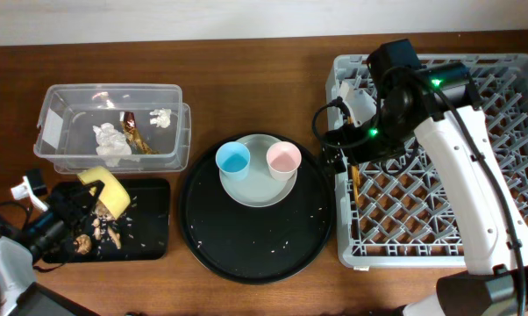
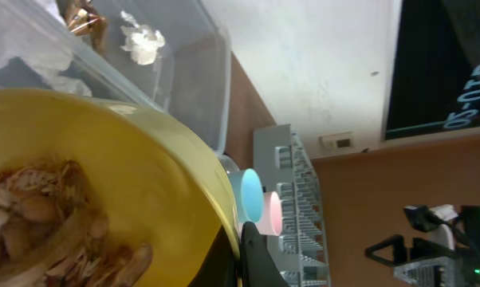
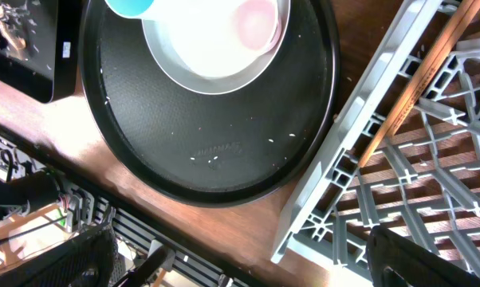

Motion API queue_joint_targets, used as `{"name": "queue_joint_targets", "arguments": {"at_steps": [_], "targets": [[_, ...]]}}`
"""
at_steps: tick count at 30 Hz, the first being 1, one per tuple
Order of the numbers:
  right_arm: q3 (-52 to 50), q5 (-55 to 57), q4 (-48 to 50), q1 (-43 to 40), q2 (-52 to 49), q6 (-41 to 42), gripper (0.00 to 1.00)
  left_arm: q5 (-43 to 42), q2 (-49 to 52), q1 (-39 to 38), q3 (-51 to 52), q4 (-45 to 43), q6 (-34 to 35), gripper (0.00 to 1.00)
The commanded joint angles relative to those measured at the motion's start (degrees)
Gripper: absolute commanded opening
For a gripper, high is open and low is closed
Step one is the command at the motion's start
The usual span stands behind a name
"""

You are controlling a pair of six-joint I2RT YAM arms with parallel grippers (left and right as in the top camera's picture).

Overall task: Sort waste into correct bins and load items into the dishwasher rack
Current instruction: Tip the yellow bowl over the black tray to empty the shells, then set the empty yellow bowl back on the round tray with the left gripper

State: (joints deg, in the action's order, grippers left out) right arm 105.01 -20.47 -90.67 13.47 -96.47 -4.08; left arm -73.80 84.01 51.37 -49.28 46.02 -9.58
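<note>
Left arm low at the wooden tabletop [image 1: 246, 88] corner, its pincer [image 1: 74, 206] clamped on the tilted yellow bowl [image 1: 106, 189] above the flat black rectangular tray [image 1: 150, 224]. Right arm reaches over the large grey pegged plastic rack [image 1: 510, 105], its pincer [image 3: 240, 239] spread wide and empty.

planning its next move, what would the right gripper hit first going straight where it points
Probably the dishwasher rack, its left wall beside the gold utensil; depth is unclear.

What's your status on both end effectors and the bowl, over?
Left end effector shut on yellow bowl, tipped over black tray, scraps inside. Right end effector open over dishwasher rack edge, gold utensil in rack. Nothing in the way.
</note>
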Motion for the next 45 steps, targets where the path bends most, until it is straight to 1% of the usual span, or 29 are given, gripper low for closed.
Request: {"name": "queue_joint_targets", "arguments": {"at_steps": [1,3,5,7,9,12,15,21,24,25,26,28,29,30,31,32,33,34,35,36,37,38,39,40,41,42,43,45], "targets": [[0.5,0.2,0.0,0.0,0.9,-0.2,0.98,-4.9,0.4,2.2,0.5,0.1,-1.7,0.00],[0.5,0.2,0.0,0.0,0.9,-0.2,0.98,-5.9,0.4,5.4,0.5,0.2,-1.8,0.00],[0.5,0.1,0.0,0.0,0.9,-0.2,0.98,-7.4,0.4,6.8,0.5,1.2,-2.9,0.00],[0.5,0.2,0.0,0.0,0.9,-0.2,0.98,-7.6,0.4,6.8,0.5,1.4,-3.2,0.00],[0.5,0.2,0.0,0.0,0.9,-0.2,0.98,-11.8,0.4,6.8,0.5,1.6,-3.2,0.00],[0.5,0.2,0.0,0.0,0.9,-0.2,0.98,-12.5,0.4,6.8,0.5,1.7,-4.2,0.00],[0.5,0.2,0.0,0.0,0.9,-0.2,0.98,-16.4,0.4,6.8,0.5,2.6,-4.2,0.00],[0.5,0.1,0.0,0.0,0.9,-0.2,0.98,-16.4,0.4,6.8,0.5,2.7,-4.0,0.00],[0.5,0.2,0.0,0.0,0.9,-0.2,0.98,-16.4,0.4,6.9,0.5,2.6,-1.4,0.00],[0.5,0.2,0.0,0.0,0.9,-0.2,0.98,-16.4,0.4,6.9,0.5,4.6,-1.4,0.00],[0.5,0.2,0.0,0.0,0.9,-0.2,0.98,-16.2,0.4,7.1,0.5,2.8,-1.5,0.00],[0.5,0.2,0.0,0.0,0.9,-0.2,0.98,-16.0,0.4,7.1,0.5,4.5,-2.1,0.00],[0.5,0.2,0.0,0.0,0.9,-0.2,0.98,-16.0,0.4,7.2,0.5,1.1,-2.1,0.00],[0.5,0.2,0.0,0.0,0.9,-0.2,0.98,-16.4,0.4,7.2,0.5,4.0,-1.7,0.00],[0.5,0.2,0.0,0.0,0.9,-0.2,0.98,-16.2,0.4,7.2,0.5,2.8,-3.0,0.00],[0.5,0.2,0.0,0.0,0.9,-0.2,0.98,-14.6,0.4,7.2,0.5,1.0,-2.8,0.00],[0.5,0.2,0.0,0.0,0.9,-0.2,0.98,-16.0,0.4,7.2,0.5,4.1,-4.1,0.00],[0.5,0.2,0.0,0.0,0.9,-0.2,0.98,-16.0,0.4,7.2,0.5,3.3,-4.8,0.00],[0.5,0.2,0.0,0.0,0.9,-0.2,0.98,-16.4,0.4,7.2,0.5,6.3,-4.7,0.00],[0.5,0.2,0.0,0.0,0.9,-0.2,0.98,-16.2,0.4,7.2,0.5,5.7,-5.2,0.00],[0.5,0.2,0.0,0.0,0.9,-0.2,0.98,-16.4,0.4,7.2,0.5,9.4,-5.1,0.00],[0.5,0.1,0.0,0.0,0.9,-0.2,0.98,-16.4,0.4,7.2,0.5,8.3,-5.6,0.00],[0.5,0.2,0.0,0.0,0.9,-0.2,0.98,-15.3,0.4,7.0,0.5,6.3,-3.5,0.00],[0.5,0.2,0.0,0.0,0.9,-0.2,0.98,-16.4,0.4,6.6,0.5,12.2,-5.0,0.00],[0.5,0.2,0.0,0.0,0.9,-0.2,0.98,-15.6,0.4,6.6,0.5,8.5,-6.8,0.00],[0.5,0.2,0.0,0.0,0.9,-0.2,0.98,-15.0,0.4,6.6,0.5,10.6,-6.8,0.00],[0.5,0.2,0.0,0.0,0.9,-0.2,0.98,-14.8,0.4,6.6,0.5,7.5,-6.8,0.00],[0.5,0.1,0.0,0.0,0.9,-0.2,0.98,-13.4,0.4,6.6,0.5,6.8,-6.1,0.00]]}}
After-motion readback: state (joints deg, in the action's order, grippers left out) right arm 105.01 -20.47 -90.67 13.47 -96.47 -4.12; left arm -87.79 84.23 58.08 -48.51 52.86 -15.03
